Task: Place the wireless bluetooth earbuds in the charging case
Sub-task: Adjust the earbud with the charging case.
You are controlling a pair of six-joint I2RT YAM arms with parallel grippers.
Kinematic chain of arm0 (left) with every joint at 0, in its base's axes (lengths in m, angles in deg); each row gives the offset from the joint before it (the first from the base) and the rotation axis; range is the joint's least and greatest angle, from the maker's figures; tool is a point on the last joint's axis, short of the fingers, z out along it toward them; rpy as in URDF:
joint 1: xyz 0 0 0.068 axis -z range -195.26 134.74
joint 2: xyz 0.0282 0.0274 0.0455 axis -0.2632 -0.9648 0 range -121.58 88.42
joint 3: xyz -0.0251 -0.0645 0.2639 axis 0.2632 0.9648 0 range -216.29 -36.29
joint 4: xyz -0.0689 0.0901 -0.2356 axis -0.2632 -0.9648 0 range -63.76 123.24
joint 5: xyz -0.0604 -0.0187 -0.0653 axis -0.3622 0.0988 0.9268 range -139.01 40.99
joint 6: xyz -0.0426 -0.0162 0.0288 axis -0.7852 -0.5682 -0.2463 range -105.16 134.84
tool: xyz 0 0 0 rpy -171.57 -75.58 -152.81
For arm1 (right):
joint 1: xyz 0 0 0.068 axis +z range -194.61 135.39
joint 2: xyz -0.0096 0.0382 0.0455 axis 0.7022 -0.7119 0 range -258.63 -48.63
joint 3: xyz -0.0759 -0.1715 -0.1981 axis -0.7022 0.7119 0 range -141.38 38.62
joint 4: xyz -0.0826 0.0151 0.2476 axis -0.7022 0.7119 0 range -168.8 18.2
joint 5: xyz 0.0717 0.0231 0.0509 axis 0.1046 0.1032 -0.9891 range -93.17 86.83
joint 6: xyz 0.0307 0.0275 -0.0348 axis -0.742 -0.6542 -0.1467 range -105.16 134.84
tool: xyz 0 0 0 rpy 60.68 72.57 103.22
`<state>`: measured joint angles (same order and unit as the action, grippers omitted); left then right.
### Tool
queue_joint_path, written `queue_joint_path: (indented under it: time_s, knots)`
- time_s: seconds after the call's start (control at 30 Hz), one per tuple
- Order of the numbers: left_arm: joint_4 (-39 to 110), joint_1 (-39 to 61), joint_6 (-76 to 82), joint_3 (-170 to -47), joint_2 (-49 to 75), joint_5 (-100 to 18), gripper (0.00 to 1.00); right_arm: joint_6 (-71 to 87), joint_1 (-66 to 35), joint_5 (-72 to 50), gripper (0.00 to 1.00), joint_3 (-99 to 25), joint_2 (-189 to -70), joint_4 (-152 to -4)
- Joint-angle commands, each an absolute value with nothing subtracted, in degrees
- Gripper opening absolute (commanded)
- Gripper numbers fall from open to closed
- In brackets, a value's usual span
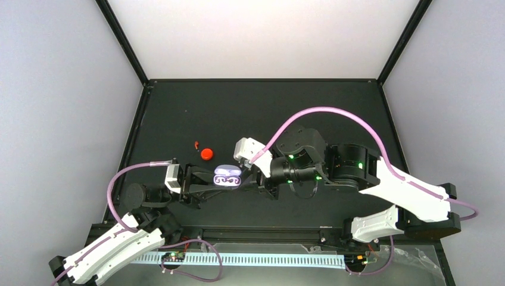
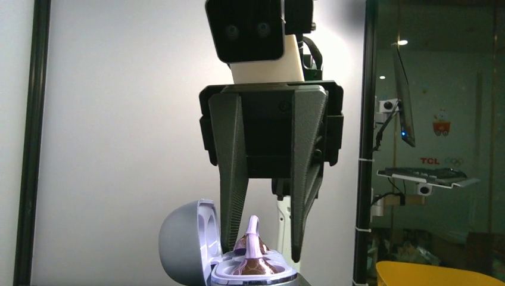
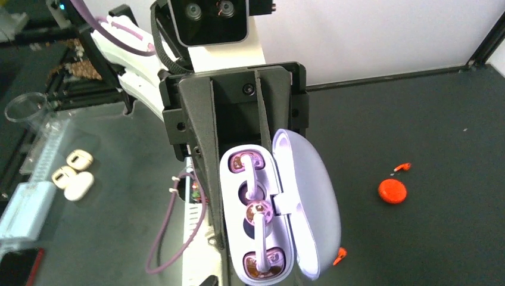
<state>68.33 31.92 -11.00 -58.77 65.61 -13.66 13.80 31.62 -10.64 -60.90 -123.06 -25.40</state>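
Your left end effector (image 1: 214, 179) is clamped on the open case (image 3: 306, 196), at the near middle of the bench (image 1: 268, 113). Both lavender buds (image 3: 250, 182) sit in their wells, stems lying along the case's long axis and pointing at each other. Just right of the case, your right end effector (image 2: 262, 252) is the one at the buds. Its jaws are wide open at the case's end, near one stem without gripping it. Any seating push, I judge, should run down that stem.

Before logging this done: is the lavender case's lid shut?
No, the right wrist view shows the lavender case with its lid swung open and lavender earbuds inside.
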Motion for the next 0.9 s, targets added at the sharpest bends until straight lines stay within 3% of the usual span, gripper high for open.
queue_joint_path:
  time_s: [0.0,0.3,0.43,0.53,0.7,0.87]
  knots:
    - [72.65,31.76,-11.53,-61.26,66.69,-13.02,0.02,11.2,31.6,-9.16,0.35,-60.92,-121.25,-26.38]
    - [71.67,31.76,-9.17,-60.56,66.9,-16.79,0.02,5.05,31.59,-4.72,0.58,-59.9,-117.11,-32.51]
    - [72.35,31.81,-6.62,-60.99,65.65,-19.48,0.02,-1.21,31.64,2.24,0.8,-55.43,-114.46,-40.2]
    - [73.39,31.79,-5.06,-61.53,64.06,-20.58,0.02,-5.11,31.58,7.8,0.88,-53.48,-114.22,-43.96]
    - [73.54,31.81,-2.75,-62.37,62.15,-22.48,0.01,-10.59,31.59,15.04,0.97,-53.07,-115.38,-45.41]
    - [72.76,31.78,-1.21,-62.4,61.76,-24.53,0.01,-13.91,31.55,18.88,0.98,-56.18,-118.35,-42.02]
